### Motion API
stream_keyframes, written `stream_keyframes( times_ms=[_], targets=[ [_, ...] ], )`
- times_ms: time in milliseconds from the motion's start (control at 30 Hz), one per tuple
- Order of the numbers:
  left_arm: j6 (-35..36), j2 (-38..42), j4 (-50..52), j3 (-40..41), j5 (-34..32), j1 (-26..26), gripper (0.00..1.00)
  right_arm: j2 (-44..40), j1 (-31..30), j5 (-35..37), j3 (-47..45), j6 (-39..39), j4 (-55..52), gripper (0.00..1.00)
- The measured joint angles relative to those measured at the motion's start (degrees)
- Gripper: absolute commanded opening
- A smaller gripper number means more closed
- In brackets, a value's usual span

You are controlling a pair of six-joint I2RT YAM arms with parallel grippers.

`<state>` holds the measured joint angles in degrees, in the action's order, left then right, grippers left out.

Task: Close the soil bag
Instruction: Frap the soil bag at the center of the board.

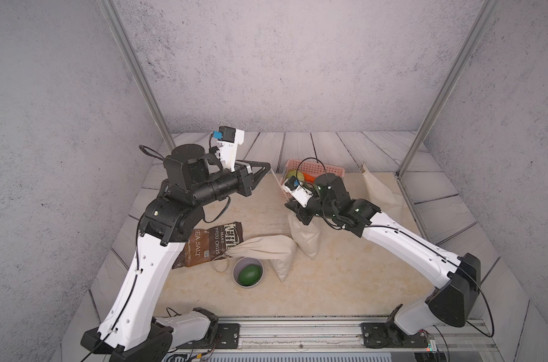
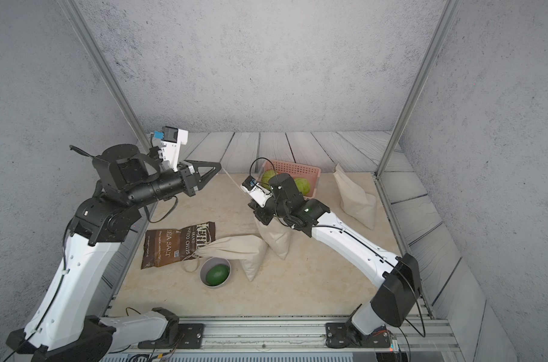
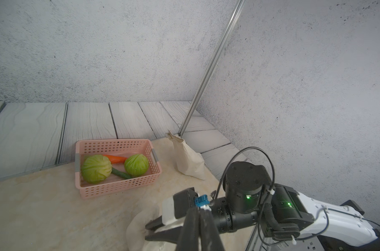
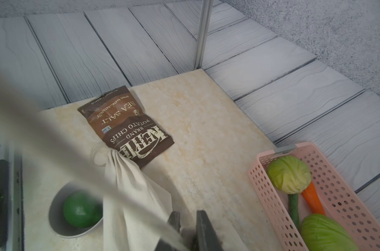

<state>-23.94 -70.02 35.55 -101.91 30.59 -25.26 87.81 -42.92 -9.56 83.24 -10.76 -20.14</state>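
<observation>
Three items are of cloth: soil bag (image 1: 305, 238), flat sack (image 1: 263, 247), far sack (image 1: 380, 191). Clock ref.: both top views, hub = ctr of table (image 1: 329, 282), 12 o'clock = back wall.

**Task item**
- Soil bag stands upright approx. at hub, mouth up.
- Drawstring (image 1: 279, 185) runs straight from the mouth toward 11 o'clock, rising to the L gripper (image 1: 268, 165).

**Grippers**
- L gripper: raised above the table at 11 o'clock, fingers clenched on the drawstring end.
- R gripper (image 4: 188, 215): sits on the soil bag's mouth. Its fingers (image 4: 203, 226) are narrowly parted in the right wrist view. Whether they pinch cloth or string can't be told, since the string blurs across that view.

**Other items**
- Flat sack: lies on its side at 8 o'clock, one end against the soil bag's base, tied neck overlapping the chips bag (image 1: 211, 243) at 9 o'clock.
- Bowl (image 1: 234, 272): at 7 o'clock, just beside the flat sack, w/ a green fruit (image 1: 250, 274) inside.
- Pink basket (image 3: 119, 187): at 12 o'clock. It holds two cabbages (image 3: 96, 168), a carrot (image 3: 116, 159) and a cucumber (image 3: 120, 173).
- Far sack: upright at 2 o'clock, near the R corner post, well apart from the soil bag.
</observation>
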Motion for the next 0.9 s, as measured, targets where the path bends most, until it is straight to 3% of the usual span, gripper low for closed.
stream_keyframes(
  times_ms=[167, 433, 733, 900],
  targets=[
    [1.2, -0.1, 7.3, -0.4, -2.2, 0.0, 0.00, -0.5, 4.4, 0.9, -4.2, 1.2, 3.5, 0.16],
    [1.7, -0.2, 8.9, -3.6, -2.9, 1.2, 0.00, -4.2, 6.4, 4.8, -1.9, 0.0, 0.5, 0.23],
    [1.0, -1.3, 11.5, -0.9, -3.7, 3.1, 0.00, -0.2, 8.5, 3.7, -9.4, 3.4, 12.1, 0.25],
    [-0.5, -0.8, 8.9, -0.1, -2.6, 5.9, 0.00, -1.1, 10.1, 5.0, -7.3, 4.0, 5.9, 0.24]
  ],
)
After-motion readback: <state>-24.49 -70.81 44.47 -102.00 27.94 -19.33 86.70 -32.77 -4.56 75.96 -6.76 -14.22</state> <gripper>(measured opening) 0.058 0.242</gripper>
